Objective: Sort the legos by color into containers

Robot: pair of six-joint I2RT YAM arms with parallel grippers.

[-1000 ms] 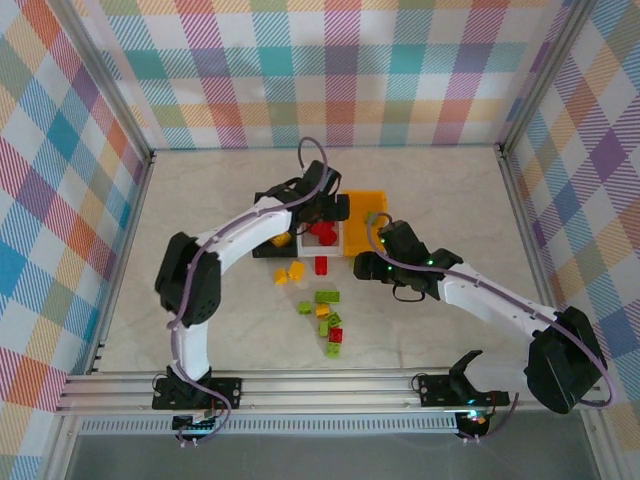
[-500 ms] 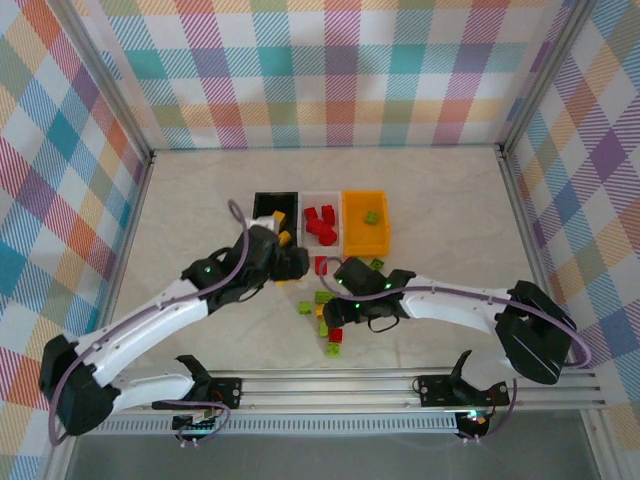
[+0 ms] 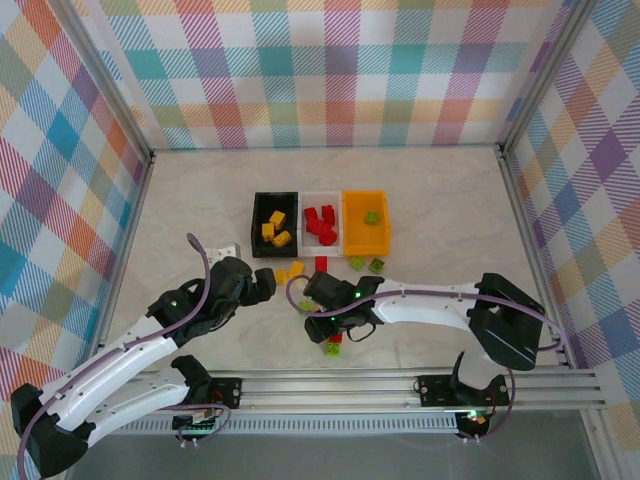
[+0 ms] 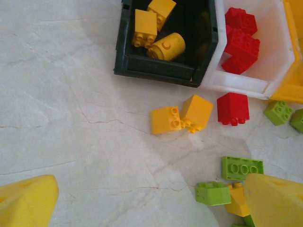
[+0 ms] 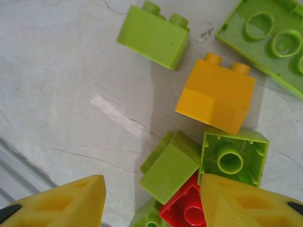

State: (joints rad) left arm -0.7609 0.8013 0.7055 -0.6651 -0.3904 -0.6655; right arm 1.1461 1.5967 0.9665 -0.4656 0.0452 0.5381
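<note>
Left claw [image 4: 151, 208]: wide open, nothing between its fingers [image 4: 26, 203]. It hung over the surface [image 3: 200, 200] left of centre, on the near-edge side of the bins.

Right claw [image 5: 154, 208]: part open, low over the loose pile toward the near edge. A tilted lime brick [image 5: 168, 172] and a red stud-down brick [image 5: 182, 208] sat between its fingers [image 5: 61, 203]. One finger stood clear of the lime brick with bare surface showing between, so no grip. Couldn't tell whether the other finger touched the red one, as the contact was cut off at the frame edge.

Bins stood in a row at mid-surface, side by side:
- black bin [image 4: 161, 71], leftmost, held yellow bricks [image 4: 144, 26]
- white bin [image 4: 236, 82], middle, held red bricks [image 4: 242, 45]
- orange-yellow bin [image 4: 294, 85], rightmost, held one green brick [image 3: 371, 217]

Loose just on the near-edge side of the bins:
- yellow pair [image 4: 165, 119], touching each other
- single red brick [image 4: 233, 109], just beside the white bin's near wall
- two green strays [image 3: 357, 263] by the orange-yellow bin

Also in the pile at the right claw:
- yellow two-stud brick [image 5: 218, 97]
- lime two-stud brick [image 5: 154, 35]
- green plate [image 5: 270, 42], underside up
- upturned lime square [image 5: 232, 158], touching the yellow two-stud brick
</note>
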